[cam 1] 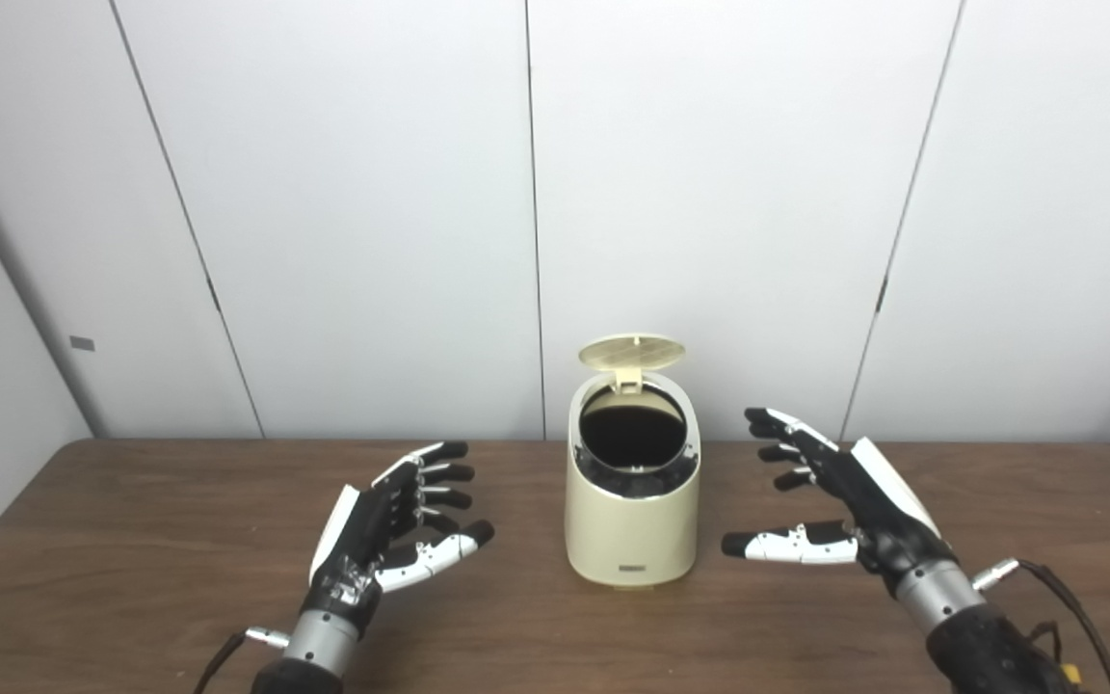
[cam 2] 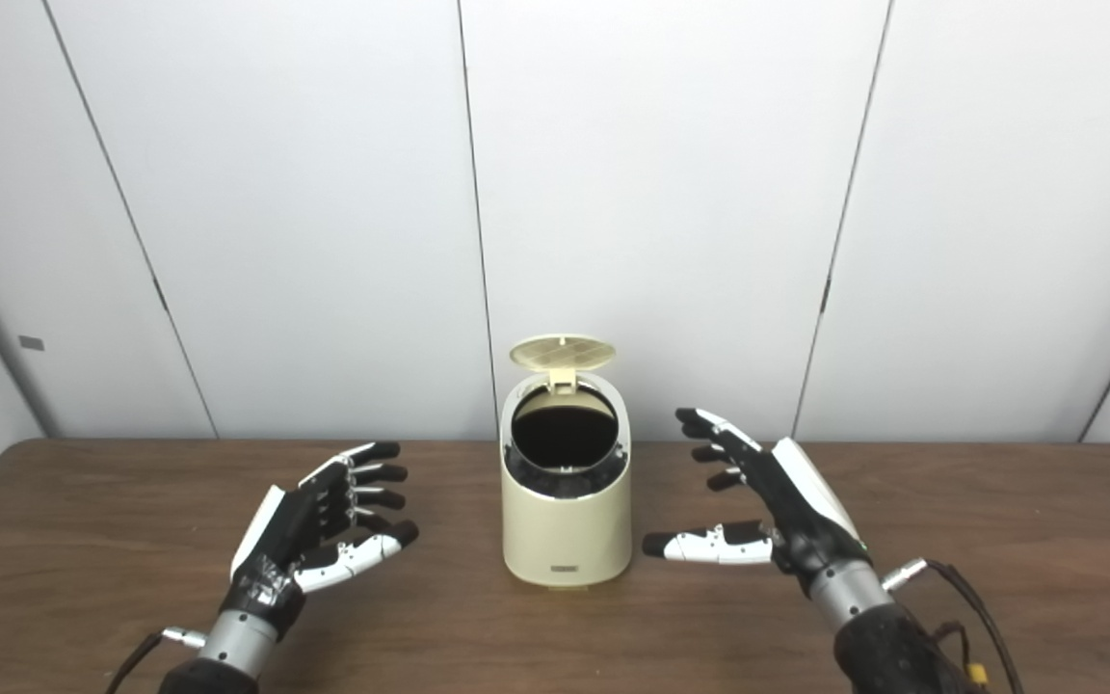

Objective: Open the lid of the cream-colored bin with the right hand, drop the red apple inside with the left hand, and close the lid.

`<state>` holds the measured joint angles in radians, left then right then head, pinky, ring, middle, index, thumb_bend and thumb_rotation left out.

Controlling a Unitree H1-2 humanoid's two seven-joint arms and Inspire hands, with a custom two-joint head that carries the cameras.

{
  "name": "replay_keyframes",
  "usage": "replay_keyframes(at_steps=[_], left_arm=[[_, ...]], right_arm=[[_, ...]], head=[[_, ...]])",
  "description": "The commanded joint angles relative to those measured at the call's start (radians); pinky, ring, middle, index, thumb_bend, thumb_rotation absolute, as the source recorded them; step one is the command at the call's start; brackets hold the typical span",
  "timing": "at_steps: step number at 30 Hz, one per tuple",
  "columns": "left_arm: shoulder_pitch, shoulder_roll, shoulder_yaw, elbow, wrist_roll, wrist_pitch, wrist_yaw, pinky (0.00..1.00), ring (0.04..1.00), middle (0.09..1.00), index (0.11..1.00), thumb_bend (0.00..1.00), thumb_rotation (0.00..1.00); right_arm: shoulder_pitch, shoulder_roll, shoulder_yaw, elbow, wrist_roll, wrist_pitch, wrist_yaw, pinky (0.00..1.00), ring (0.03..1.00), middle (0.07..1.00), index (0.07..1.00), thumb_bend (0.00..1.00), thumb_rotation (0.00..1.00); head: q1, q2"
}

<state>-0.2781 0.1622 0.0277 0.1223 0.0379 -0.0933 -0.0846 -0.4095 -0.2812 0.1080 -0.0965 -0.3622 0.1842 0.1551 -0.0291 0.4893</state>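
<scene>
Two hands flank the cream-colored bin point(cam 1: 630, 520), which stands upright near the middle of my brown wooden table point(cam 1: 131, 540), closer to the far edge than to the near one. I see a rounded, oval body with a small dark label at the foot of its front face. Its lid point(cam 1: 632, 352) is flipped up on the rear hinge, standing behind the mouth with its ribbed pale underside toward me. The mouth is a dark round opening ringed in black, and I cannot make out anything inside it.

My left hand point(cam 1: 391, 525) hovers low over the table to the left of the bin, fingers spread and thumb pointing toward it, holding nothing. My right hand point(cam 1: 834, 496) sits to the right of the bin, also spread and empty, with its fingertips near the bin's upper rim level and its thumb reaching toward the body without touching it.

Bare tabletop lies on both sides beyond the hands, running to the left and right edges. Behind the table stands a white paneled wall point(cam 1: 343, 193), close to the far edge just past the bin.
</scene>
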Motion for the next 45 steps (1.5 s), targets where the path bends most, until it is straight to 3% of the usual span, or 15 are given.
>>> replay_keyframes(at_steps=[1,4,9,14,19,25,29,32,36,45], left_arm=[[-0.010,-0.001,0.004,0.001,0.001,-0.051,0.016,0.53,0.628,0.704,0.785,0.68,0.10],[0.006,-0.007,0.000,0.017,0.006,-0.063,0.016,0.52,0.618,0.695,0.766,0.67,0.08],[0.026,-0.014,-0.003,0.024,-0.009,-0.063,0.005,0.54,0.626,0.705,0.757,0.66,0.07],[0.034,-0.022,-0.005,0.032,0.009,-0.073,0.019,0.53,0.616,0.699,0.743,0.67,0.06],[0.035,-0.015,-0.012,0.063,0.006,-0.121,0.007,0.55,0.630,0.702,0.748,0.67,0.09],[0.037,-0.019,-0.010,0.078,0.006,-0.128,0.012,0.54,0.624,0.694,0.749,0.68,0.08],[0.038,-0.021,-0.010,0.077,-0.003,-0.126,0.006,0.53,0.624,0.694,0.752,0.69,0.10],[0.039,-0.019,-0.013,0.079,0.003,-0.127,0.006,0.53,0.629,0.701,0.755,0.68,0.10],[0.035,-0.015,-0.018,0.080,0.005,-0.127,-0.002,0.53,0.622,0.698,0.758,0.67,0.11],[0.030,-0.012,-0.027,0.074,0.009,-0.121,-0.010,0.52,0.615,0.693,0.753,0.69,0.11]], right_arm=[[-0.067,-0.007,-0.015,-0.036,0.011,-0.020,-0.008,0.72,0.810,0.856,0.863,0.70,0.36],[-0.097,-0.009,-0.021,-0.038,0.048,-0.011,0.017,0.75,0.839,0.886,0.873,0.69,0.34],[-0.150,-0.031,0.005,-0.041,-0.004,-0.011,0.027,0.79,0.863,0.877,0.877,0.69,0.46],[-0.208,-0.035,0.017,-0.054,-0.011,0.014,0.062,0.73,0.824,0.878,0.880,0.68,0.48],[-0.289,-0.042,0.046,-0.063,-0.052,0.078,0.105,0.71,0.832,0.883,0.882,0.68,0.52],[-0.379,-0.048,0.090,-0.037,-0.103,0.118,0.147,0.77,0.870,0.892,0.872,0.67,0.52],[-0.414,-0.071,0.132,-0.005,-0.153,0.079,0.163,0.78,0.895,0.875,0.848,0.67,0.53],[-0.425,-0.084,0.165,0.003,-0.181,0.051,0.178,0.72,0.868,0.848,0.823,0.71,0.57],[-0.425,-0.095,0.193,-0.026,-0.196,0.061,0.224,0.79,0.925,0.884,0.835,0.69,0.58],[-0.403,-0.106,0.208,-0.068,-0.243,0.031,0.249,0.88,0.947,0.840,0.797,0.70,0.59]], head=[[-0.001,0.000],[-0.006,0.001],[-0.006,0.001],[-0.009,-0.001],[-0.012,-0.001],[-0.010,-0.001],[-0.010,0.000],[-0.010,0.000],[-0.009,0.002],[-0.009,0.004]])
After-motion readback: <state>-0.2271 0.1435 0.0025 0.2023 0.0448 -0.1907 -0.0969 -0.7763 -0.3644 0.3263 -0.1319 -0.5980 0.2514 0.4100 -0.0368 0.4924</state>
